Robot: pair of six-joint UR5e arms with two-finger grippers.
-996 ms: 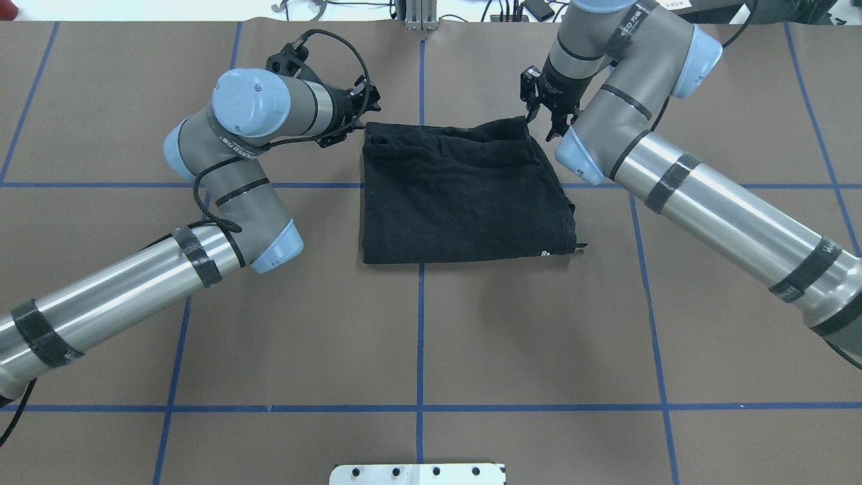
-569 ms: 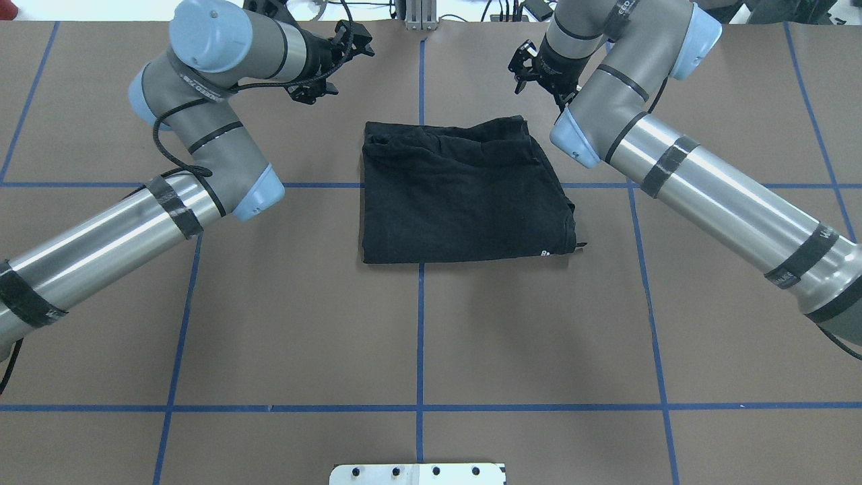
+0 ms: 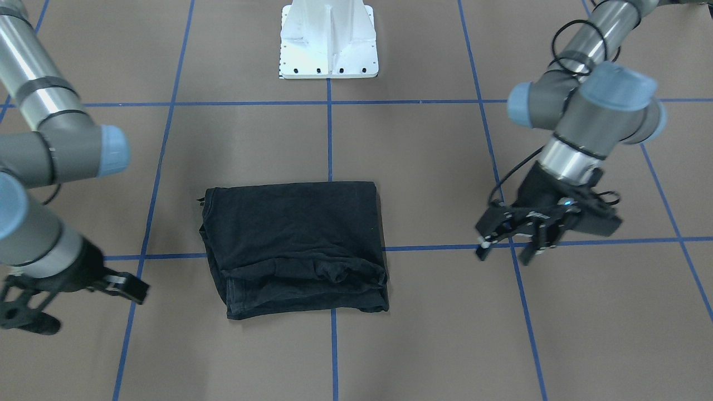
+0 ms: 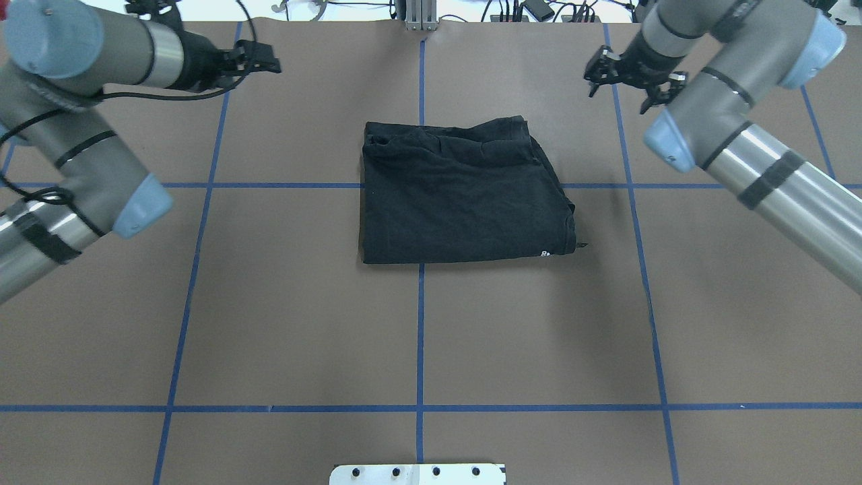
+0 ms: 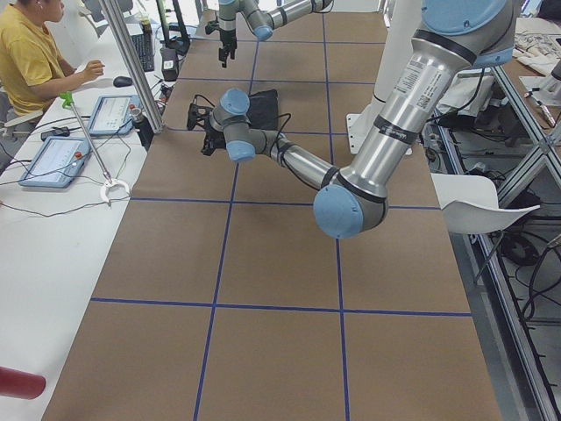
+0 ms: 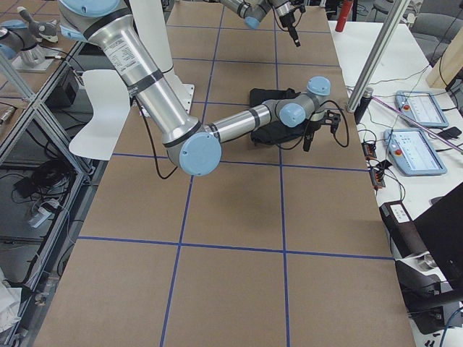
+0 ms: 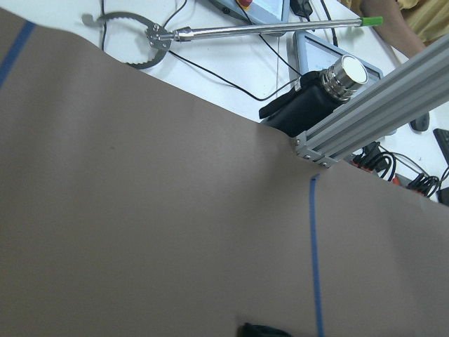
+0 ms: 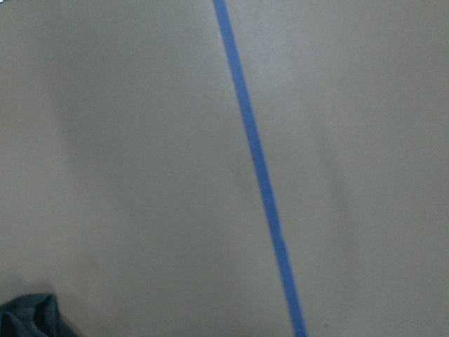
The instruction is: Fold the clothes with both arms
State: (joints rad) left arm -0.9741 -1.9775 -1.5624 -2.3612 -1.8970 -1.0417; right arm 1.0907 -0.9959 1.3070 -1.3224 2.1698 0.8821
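The black T-shirt lies folded into a rough rectangle at the table's middle, also in the front view. Its print does not show, apart from a small white mark at one corner. My left gripper is open and empty, well off the shirt's far left corner; in the front view its fingers stand apart above the table. My right gripper is open and empty, off the far right corner, also in the front view. A scrap of the shirt shows in the right wrist view.
The white pedestal base stands at the robot's side of the table. Blue tape lines grid the brown table. Past the far edge are an aluminium post, a flask, tablets and a seated person.
Both grippers have moved up and outward from the shirt's far corners, the left one to the left, the right one to the right. The shirt has not moved.
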